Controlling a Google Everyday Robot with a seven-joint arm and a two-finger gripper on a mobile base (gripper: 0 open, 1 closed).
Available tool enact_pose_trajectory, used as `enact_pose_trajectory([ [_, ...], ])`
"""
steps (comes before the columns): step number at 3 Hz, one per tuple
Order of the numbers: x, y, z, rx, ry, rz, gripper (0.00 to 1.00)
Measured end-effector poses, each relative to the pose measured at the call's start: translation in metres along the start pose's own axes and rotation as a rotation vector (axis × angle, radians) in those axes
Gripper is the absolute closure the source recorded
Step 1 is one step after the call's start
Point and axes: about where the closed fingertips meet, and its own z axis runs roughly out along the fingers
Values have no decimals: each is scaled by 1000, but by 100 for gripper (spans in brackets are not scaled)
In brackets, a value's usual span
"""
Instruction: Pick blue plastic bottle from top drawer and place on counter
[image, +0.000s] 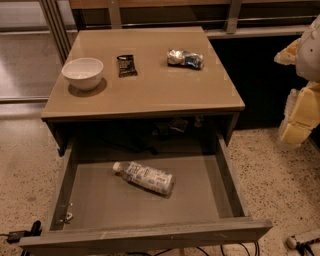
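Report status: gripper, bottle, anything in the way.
Gripper at right edge, away from top drawer. Blue plastic bottle lying inside the open drawer, untouched. Nothing over it.

1. We see a white bowl (82, 73) standing upright on the desk (150, 97), near its left edge.
2. Just right of the bowl, apart from it, a small dark snack packet (127, 65) lies flat.
3. Further right, towards the back right corner, lies a crinkled silver-blue snack bag (185, 58).
4. In the front left corner of the drawer (100, 200) we make out a small metal piece (66, 216); we cannot tell what it is.
5. On the speckled floor (280, 190), dark cables (235, 248) run below the drawer front, and a white power strip (304, 238) lies at the lower right.
6. A dark panel (250, 75) stands behind the gripper (299, 117), which hangs at the right edge, well apart from the desk.
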Motion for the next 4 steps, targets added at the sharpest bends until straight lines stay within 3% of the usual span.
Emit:
enact_pose_trajectory([
  [1, -2, 1, 0, 3, -6, -5, 0],
  [2, -20, 13, 20, -60, -55, -33, 0],
  [3, -46, 31, 54, -124, -138, -30, 0],
  [4, -72, 42, 95, -135, -312, 45, 0],
])
